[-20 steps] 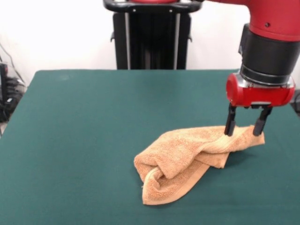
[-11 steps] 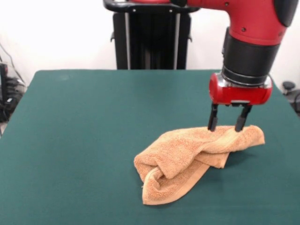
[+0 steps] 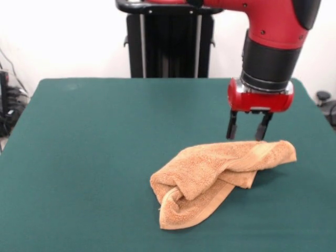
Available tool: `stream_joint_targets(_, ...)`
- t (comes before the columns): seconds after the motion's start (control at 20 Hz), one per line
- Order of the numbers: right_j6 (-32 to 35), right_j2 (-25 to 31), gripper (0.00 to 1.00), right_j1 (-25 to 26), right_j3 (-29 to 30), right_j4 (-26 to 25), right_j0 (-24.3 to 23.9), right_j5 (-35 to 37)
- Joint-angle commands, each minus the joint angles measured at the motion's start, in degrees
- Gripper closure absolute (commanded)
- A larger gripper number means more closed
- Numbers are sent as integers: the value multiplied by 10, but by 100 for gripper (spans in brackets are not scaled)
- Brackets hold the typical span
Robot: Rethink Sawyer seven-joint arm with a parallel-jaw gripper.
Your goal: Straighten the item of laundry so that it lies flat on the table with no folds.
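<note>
Now the gripper (image 3: 245, 133) has moved sideways, clear of the towel (image 3: 218, 178), its two fingers apart and empty, and the towel seems left bunched on the table (image 3: 94, 157).

White wall (image 3: 68, 37), dark cables (image 3: 9, 113) at table's edge

The table (image 3: 94, 136) is bare green felt along its left edge, far edge and near-left corner, with open passage there. The one obstacle on it is the crumpled towel (image 3: 210, 176), lying toward the near-right corner in a raised, folded heap. The gripper (image 3: 245, 137) hangs just above the towel's far-right end, fingers spread, and the arm (image 3: 273, 42) fills the space above.
</note>
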Motion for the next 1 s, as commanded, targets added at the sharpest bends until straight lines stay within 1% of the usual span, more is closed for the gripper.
stream_joint_targets(0.05,127,57,0,69,47,-7,4,-121)
stream_joint_targets(0.25,134,50,0,106,30,-6,14,-174)
stream_joint_targets(0.5,121,47,0,154,0,2,16,-202)
stream_joint_targets(0.6,121,42,0,160,-4,6,22,-204)
stream_joint_targets(0.8,113,32,0,173,-25,12,30,-184)
stream_joint_targets(1.0,115,28,0,204,-53,16,37,-209)
